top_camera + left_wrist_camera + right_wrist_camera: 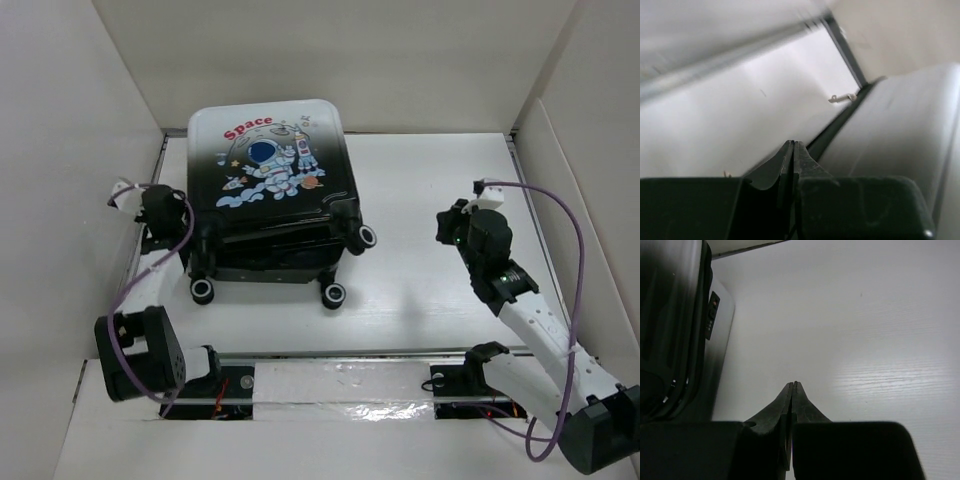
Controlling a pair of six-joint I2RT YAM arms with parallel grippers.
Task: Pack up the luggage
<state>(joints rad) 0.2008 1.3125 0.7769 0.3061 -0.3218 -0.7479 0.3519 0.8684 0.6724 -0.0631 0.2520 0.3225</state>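
Note:
The luggage lies flat and closed on the white table, its astronaut and red "Space" print facing up and its black wheels toward me. My left gripper is shut and empty just left of the luggage's near left corner; in the left wrist view its fingertips press together beside the pale shell. My right gripper is shut and empty over bare table to the right of the luggage. In the right wrist view the luggage's side with its lock fills the left edge.
White walls enclose the table on the left, back and right. A taped strip runs along the near edge between the arm bases. Purple cables loop off both arms.

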